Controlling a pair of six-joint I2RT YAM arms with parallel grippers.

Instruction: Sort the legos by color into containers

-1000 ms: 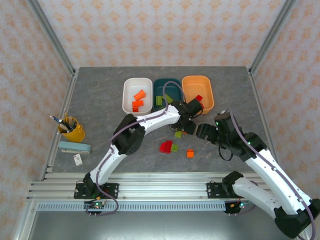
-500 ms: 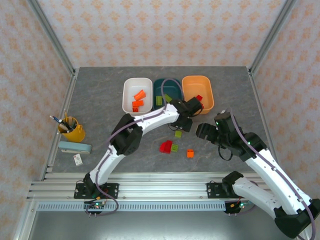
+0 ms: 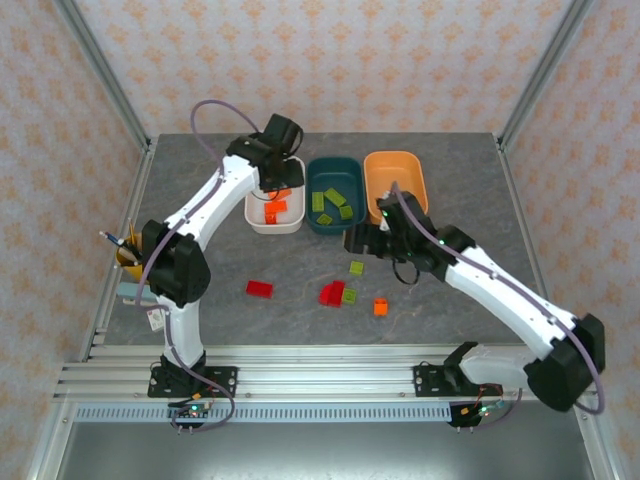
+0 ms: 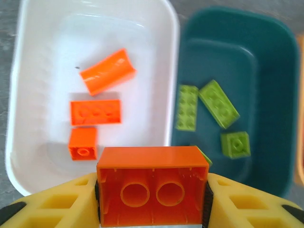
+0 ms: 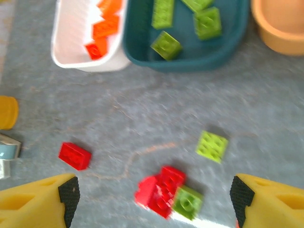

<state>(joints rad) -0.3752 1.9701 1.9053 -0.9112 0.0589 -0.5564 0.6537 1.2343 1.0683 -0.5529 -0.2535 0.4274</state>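
Here the left gripper (image 4: 153,199) is clamped on a chunky orange plastic brick (image 4: 153,183), held over the near end of the white rounded plastic bin (image 4: 175,57), which holds three more orange bricks (image 4: 95,112). The dark teal plastic bin (image 4: 280,71) just beside it holds yellow-green bricks (image 4: 218,103), and the orange plastic bin (image 3: 395,160) ends that row by the tabletop's far edge. The right gripper (image 5: 154,192) hangs with jaws spread wide, nothing between them, over loose pieces midway across the grey tabletop (image 5: 285,118): a red brick (image 5: 74,155), a red cluster (image 5: 164,183), a lone yellow-green brick (image 5: 212,145).
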